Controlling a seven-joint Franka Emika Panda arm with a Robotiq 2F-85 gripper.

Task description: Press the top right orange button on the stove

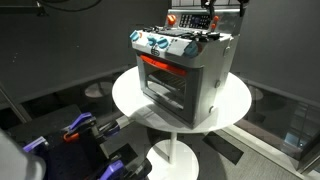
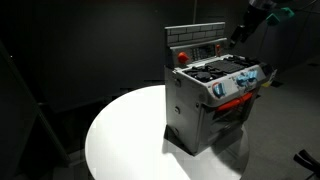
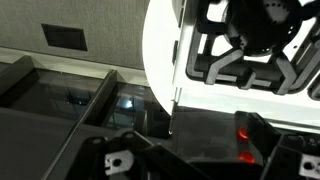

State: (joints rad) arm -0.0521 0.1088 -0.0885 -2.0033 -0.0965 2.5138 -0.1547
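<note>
Jaws edge the wrist view's bottom — spread or pressed together, I cannot tell — looking down on the toy stove (image 3: 250,55) on the round white tabletop (image 1: 130,95); the orange button (image 1: 171,19) sits on its back panel.

A round white counter (image 1: 128,95) stood on a single pedestal (image 1: 176,140) before dark drapes (image 2: 70,50) in both exterior views. Blue-and-purple objects (image 1: 78,128) sat on the robot's dark mounting table below the counter's edge. Beyond its rim, the wrist view showed a dark rectangle on the floor.
</note>
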